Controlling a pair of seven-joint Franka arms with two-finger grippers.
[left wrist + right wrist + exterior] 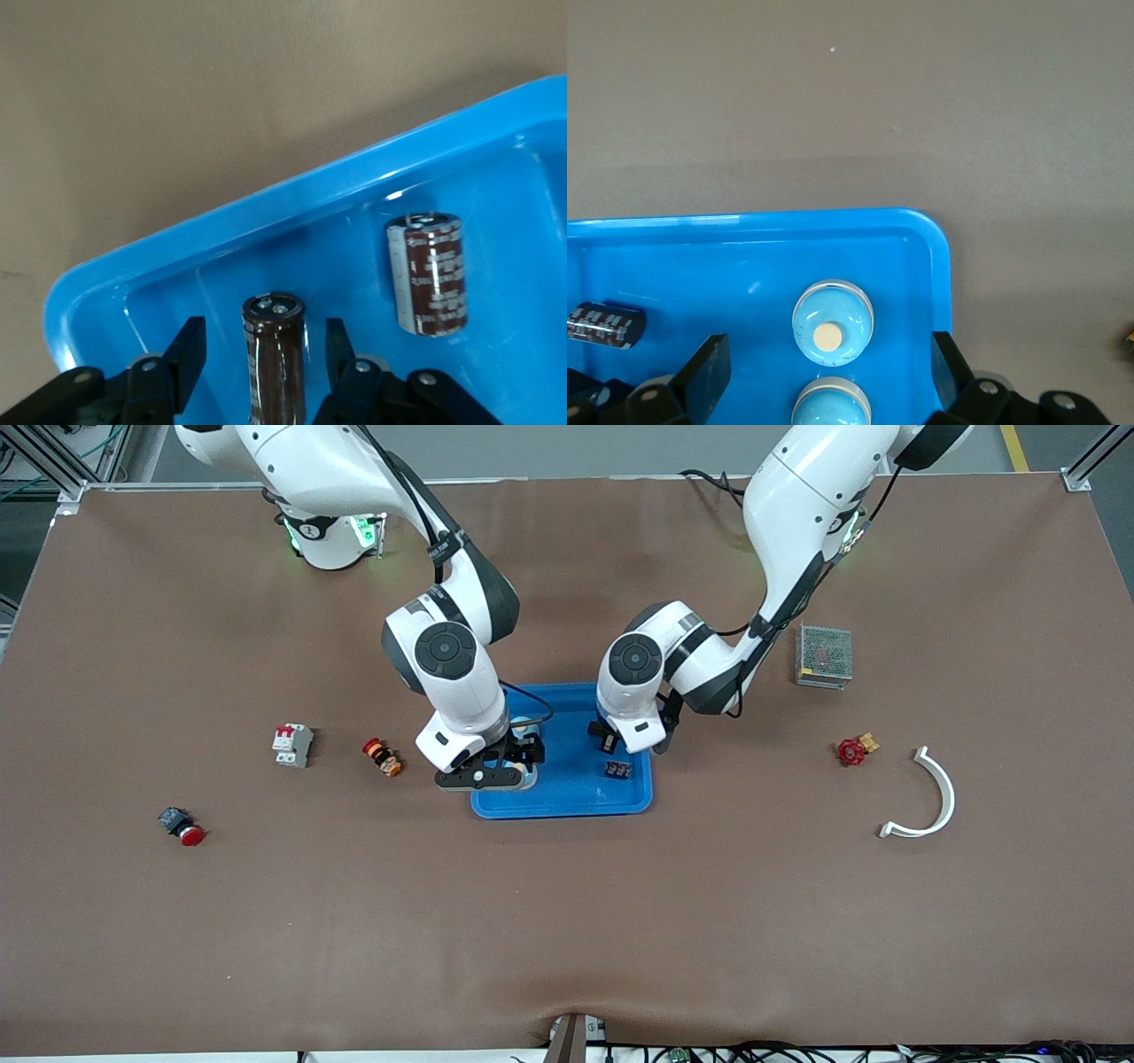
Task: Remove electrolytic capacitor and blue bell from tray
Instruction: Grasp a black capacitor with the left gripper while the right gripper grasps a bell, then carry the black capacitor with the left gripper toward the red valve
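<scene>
**Both grippers over the blue tray, capacitors and bells inside it**

The blue tray [567, 802] lies in the middle of the desk [567, 921]. The left gripper [266, 350] is over the tray's end toward the left arm. A brown capacitor [275, 363] stands between its two fingers [188, 354], with a small gap visible on each side, so the jaws are partly open and the fingers do not touch it in this view. A second capacitor [428, 274] lies on its side on the tray floor, just beside the first one and apart from the gripper.

The right gripper [828, 363] is over the tray's end toward the right arm, near a corner of the tray. Its jaws stand wide open and hold nothing. Two light blue bells lie between the fingers' lines: one bell [833, 323] with a pale round button on top, and another bell [830, 403] just beside it, partly cut by the picture's edge.

Counted: two capacitors, two bells, one tray.

Other things lie on the desk outside the tray. Toward the right arm's end are a white circuit breaker [291, 744], a small red and orange part [383, 756] and a red push button [182, 825]. Toward the left arm's end are a metal mesh box [824, 655], a red valve handle [854, 750] and a white curved piece [930, 797].
</scene>
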